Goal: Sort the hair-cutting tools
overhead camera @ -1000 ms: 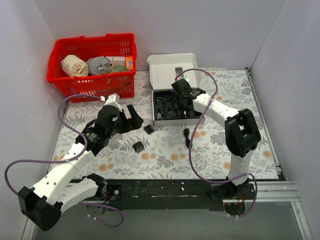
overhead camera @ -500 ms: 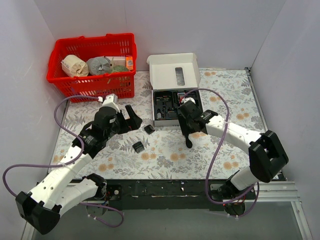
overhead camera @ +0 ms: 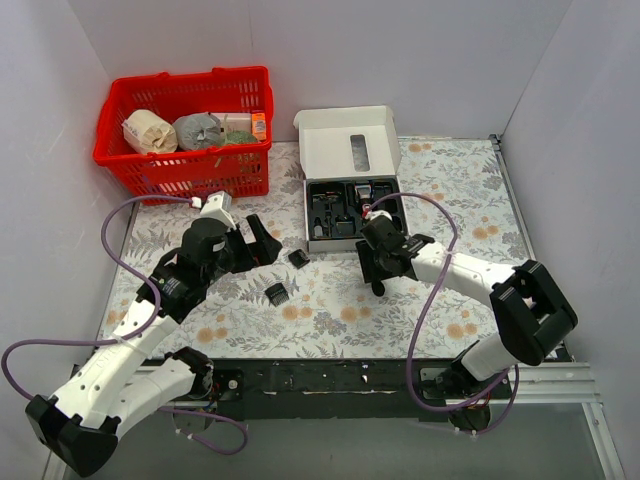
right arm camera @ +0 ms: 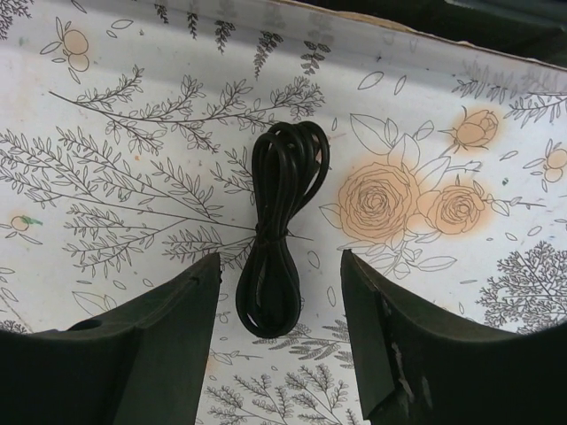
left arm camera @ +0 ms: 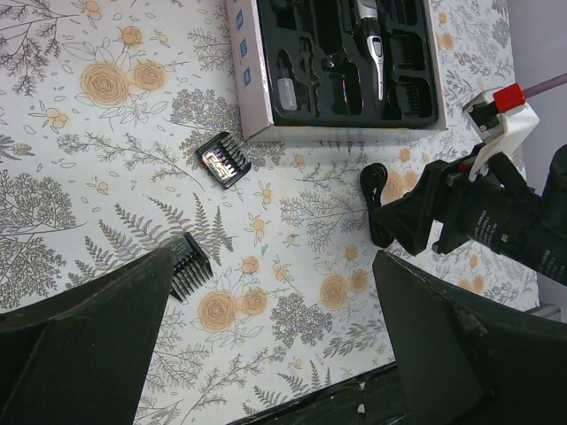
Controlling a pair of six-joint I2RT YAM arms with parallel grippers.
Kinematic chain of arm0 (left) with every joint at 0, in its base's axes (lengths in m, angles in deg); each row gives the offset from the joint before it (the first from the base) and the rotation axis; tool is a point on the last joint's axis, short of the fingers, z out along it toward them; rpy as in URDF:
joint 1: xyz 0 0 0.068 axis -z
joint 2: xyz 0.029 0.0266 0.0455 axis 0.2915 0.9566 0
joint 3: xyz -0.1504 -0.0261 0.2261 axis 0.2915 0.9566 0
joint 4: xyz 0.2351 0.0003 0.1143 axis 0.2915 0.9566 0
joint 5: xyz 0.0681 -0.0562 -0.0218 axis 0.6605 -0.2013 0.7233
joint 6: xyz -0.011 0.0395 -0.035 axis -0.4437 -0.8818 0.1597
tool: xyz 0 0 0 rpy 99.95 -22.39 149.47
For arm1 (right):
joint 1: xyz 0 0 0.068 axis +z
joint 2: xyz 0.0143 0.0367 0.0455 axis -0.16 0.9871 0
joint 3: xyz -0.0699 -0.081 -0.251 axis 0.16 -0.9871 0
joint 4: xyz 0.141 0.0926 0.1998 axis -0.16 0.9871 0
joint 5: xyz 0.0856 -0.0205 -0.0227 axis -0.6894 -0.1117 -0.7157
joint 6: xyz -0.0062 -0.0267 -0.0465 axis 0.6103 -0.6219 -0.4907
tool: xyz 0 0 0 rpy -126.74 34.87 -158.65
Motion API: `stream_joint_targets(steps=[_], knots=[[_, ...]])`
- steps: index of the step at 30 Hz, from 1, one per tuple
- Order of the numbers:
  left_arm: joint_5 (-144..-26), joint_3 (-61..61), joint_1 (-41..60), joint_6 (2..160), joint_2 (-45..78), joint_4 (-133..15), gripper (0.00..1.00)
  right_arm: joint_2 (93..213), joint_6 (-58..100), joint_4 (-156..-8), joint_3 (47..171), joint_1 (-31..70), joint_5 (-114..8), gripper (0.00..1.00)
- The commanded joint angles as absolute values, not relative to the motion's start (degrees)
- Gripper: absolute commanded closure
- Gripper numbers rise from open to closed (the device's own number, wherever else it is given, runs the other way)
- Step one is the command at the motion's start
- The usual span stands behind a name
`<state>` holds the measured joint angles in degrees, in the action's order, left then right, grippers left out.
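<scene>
1. Black cord (right arm camera: 279,230), coiled and tied at its waist, is seen lying flat on the floral table cover (right arm camera: 106,177), in the middle of the right wrist view
2. The right gripper (right arm camera: 279,266) is partly open and closing directly over it. The cord is framed between the two fingers (right arm camera: 168,354), with bare cloth showing on either side, so nothing is touched or grasped
3. In the top view the same cord (overhead camera: 377,288) is found just below the right gripper (overhead camera: 378,266), near the lower edge of the kit box (overhead camera: 345,140) at centre frame
4. The left gripper (left arm camera: 273,261) is released, its jaws set far apart and empty above the cloth
5. Two black comb attachments (left arm camera: 222,159) are shown in the left wrist view. One is placed just beside the box's lower left corner, and the other comb (left arm camera: 189,264) is found further down the frame, next to the tip of the finger at lower left
6. The hair clipper (left arm camera: 372,44) is laid in the box's black tray (left arm camera: 306,106) at the top of that frame
7. A red basket (overhead camera: 180,170) is set at the upper left of the top view, close to the left claw and well apart from the right one
</scene>
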<state>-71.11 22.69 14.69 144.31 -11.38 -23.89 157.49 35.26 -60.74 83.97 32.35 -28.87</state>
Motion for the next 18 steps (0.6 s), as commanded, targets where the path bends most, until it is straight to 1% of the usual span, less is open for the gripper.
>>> stream_joint_targets(steps=[1, 6, 8, 9, 11, 12, 14, 18], knots=[[-71.4, 22.3, 14.8, 143.5, -12.5, -22.8, 0.02, 159.5, 36.2, -64.5, 85.3, 32.5, -29.9, 0.37], [-71.3, 22.5, 14.8, 143.5, -12.7, -23.0, 0.02, 162.2, 36.4, -65.7, 84.6, 32.5, -28.5, 0.37], [-71.2, 22.7, 14.9, 143.5, -12.8, -23.0, 0.02, 162.9, 36.5, -66.1, 84.3, 32.5, -28.0, 0.43], [-71.3, 22.7, 14.8, 143.5, -12.8, -22.9, 0.02, 163.1, 36.5, -66.5, 84.3, 32.5, -27.6, 0.56], [-71.4, 22.9, 14.9, 143.5, -12.9, -23.0, 0.02, 163.8, 36.5, -66.7, 84.4, 32.5, -27.3, 0.72], [-71.4, 22.9, 14.9, 143.5, -13.0, -22.8, 0.02, 164.2, 36.5, -66.5, 84.4, 32.5, -26.8, 0.85], [-71.1, 22.8, 14.8, 143.5, -13.3, -22.7, 0.02, 164.8, 36.5, -66.2, 84.5, 32.5, -26.5, 0.99], [-70.2, 22.1, 14.9, 143.3, -13.7, -21.7, 0.02, 164.0, 36.0, -64.4, 85.7, 33.1, -25.9, 0.99]])
